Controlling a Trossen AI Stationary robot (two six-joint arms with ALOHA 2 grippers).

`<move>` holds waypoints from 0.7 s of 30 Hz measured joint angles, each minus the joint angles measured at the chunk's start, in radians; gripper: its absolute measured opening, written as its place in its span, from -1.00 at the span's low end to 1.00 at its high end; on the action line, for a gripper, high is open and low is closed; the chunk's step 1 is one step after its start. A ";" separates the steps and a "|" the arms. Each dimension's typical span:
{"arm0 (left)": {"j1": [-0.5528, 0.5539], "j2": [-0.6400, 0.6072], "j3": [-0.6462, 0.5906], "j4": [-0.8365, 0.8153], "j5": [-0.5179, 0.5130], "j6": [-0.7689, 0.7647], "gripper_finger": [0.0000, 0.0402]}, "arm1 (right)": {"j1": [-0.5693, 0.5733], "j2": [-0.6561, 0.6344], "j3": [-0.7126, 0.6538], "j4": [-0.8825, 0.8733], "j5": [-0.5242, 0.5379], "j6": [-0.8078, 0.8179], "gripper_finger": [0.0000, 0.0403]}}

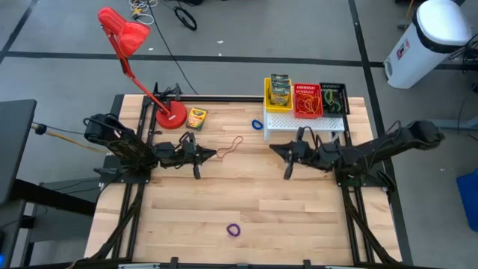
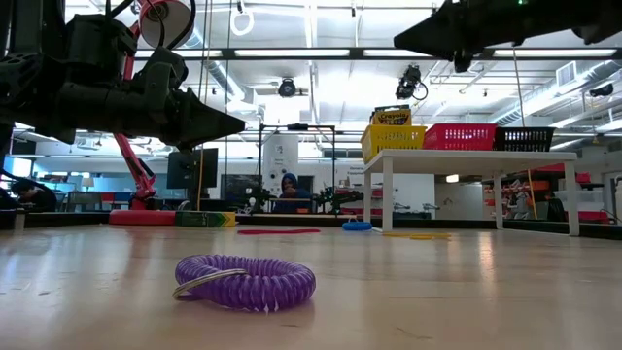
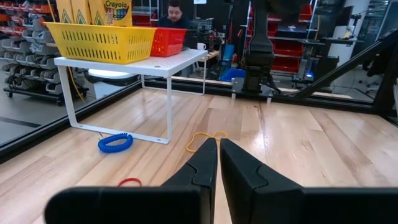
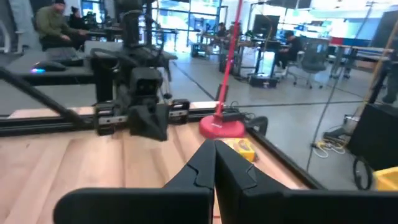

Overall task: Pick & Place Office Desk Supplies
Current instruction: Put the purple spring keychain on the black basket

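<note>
A purple coiled loop (image 1: 234,230) lies flat on the bench (image 1: 299,209) near its front edge, well apart from everything else; in the low view it shows as a ribbed ring with a thin metal ring at one side. Far across the bench, a small white shelf (image 1: 302,120) stands at the back edge and carries three mesh baskets in a row: a yellow basket (image 1: 277,102) with upright crayon boxes (image 1: 280,89) in it, a red basket (image 1: 307,101) with rubber-band loops inside, and a black basket (image 1: 334,99) with more loops. A blue coiled loop (image 1: 257,124) lies on the bench just beside the shelf's leg, and a thin yellow rubber band (image 3: 205,138) lies nearer the middle. Another crayon box (image 1: 196,117) lies flat just beside the round base of a red desk lamp (image 1: 170,115), whose head leans out past the back edge.

The left gripper (image 1: 211,155) hangs above the bench between the lamp and the middle, fingers pressed nearly together and holding nothing. The right gripper (image 1: 276,151) hangs in front of the shelf, facing the left one, fingers pressed together and empty. People sit in the room beyond.
</note>
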 joint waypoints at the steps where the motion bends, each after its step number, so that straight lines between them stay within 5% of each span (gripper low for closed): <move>1: 0.000 0.000 0.000 0.000 0.000 0.000 -0.86 | 0.015 0.008 -0.005 0.007 0.002 0.000 -0.98; 15: 0.000 -0.001 0.000 0.028 0.001 -0.008 -0.86 | 0.066 0.165 -0.042 0.145 -0.008 -0.014 -0.96; 21: 0.000 -0.001 0.016 0.032 0.008 -0.183 -0.86 | 0.039 0.174 -0.042 0.143 -0.018 -0.018 -0.96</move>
